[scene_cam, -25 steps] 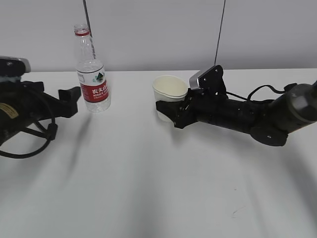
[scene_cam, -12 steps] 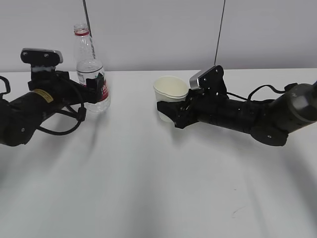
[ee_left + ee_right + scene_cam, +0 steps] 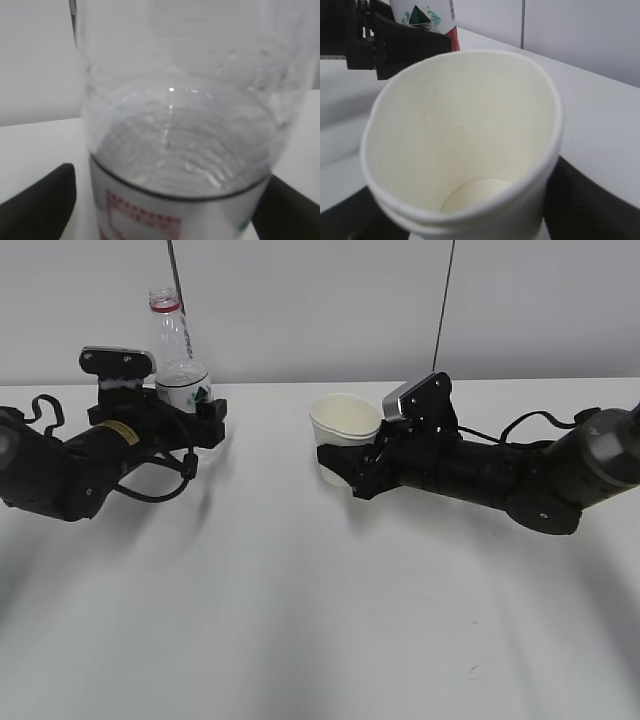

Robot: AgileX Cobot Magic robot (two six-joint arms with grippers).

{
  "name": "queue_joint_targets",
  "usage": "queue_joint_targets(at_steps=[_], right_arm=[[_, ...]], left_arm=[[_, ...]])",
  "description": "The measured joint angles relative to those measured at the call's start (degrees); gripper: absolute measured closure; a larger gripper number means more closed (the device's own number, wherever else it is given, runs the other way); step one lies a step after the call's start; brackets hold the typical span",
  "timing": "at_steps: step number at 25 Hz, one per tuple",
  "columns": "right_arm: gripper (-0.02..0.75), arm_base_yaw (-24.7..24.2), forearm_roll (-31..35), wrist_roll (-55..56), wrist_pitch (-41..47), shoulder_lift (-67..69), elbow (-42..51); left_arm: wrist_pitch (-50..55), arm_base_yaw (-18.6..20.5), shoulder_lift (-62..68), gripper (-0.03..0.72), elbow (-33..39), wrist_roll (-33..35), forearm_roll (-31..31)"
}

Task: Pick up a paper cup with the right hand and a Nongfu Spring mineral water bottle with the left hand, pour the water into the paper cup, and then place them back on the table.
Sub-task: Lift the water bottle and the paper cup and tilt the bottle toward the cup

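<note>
The Nongfu Spring bottle [image 3: 176, 345] stands upright at the back left of the white table [image 3: 300, 620]. My left gripper [image 3: 197, 408] is open with a finger on each side of the label. In the left wrist view the bottle [image 3: 175, 125] fills the frame, with a gap at the left finger [image 3: 40, 200]. The cream paper cup [image 3: 344, 420] stands near the middle. My right gripper [image 3: 345, 462] is shut on its lower wall. In the right wrist view the cup [image 3: 465, 130] is empty with an oval rim. The bottle [image 3: 427, 17] and left gripper [image 3: 395, 45] show behind it.
A grey wall runs close behind the table's far edge. Two thin cables [image 3: 445, 300] hang down in front of it. A black cable [image 3: 530, 420] loops over my right arm. A faint scuff [image 3: 470, 668] marks the table at the front right.
My left arm has swung in from the left edge and brought its open fingers round the bottle's label. The right gripper and the cup have stayed put.
</note>
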Motion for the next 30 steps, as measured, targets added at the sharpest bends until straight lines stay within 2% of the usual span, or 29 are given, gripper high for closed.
queue_joint_targets(at_steps=[15,19,24,30], right_arm=[[0.224,0.0,0.0,0.0,0.2,0.0,0.0],[0.224,0.0,0.0,0.0,0.2,0.0,0.0],[0.224,0.0,0.0,0.0,0.2,0.0,0.0],[0.224,0.0,0.0,0.0,0.4,0.0,0.0]], left_arm=[[3.2,0.0,3.7,0.100,-6.5,-0.5,0.1],[4.0,0.1,3.7,0.157,-6.8,-0.6,0.2],[4.2,0.1,3.7,0.262,-6.9,-0.7,2.3],[4.2,0.1,3.7,0.283,-6.8,-0.7,2.6]])
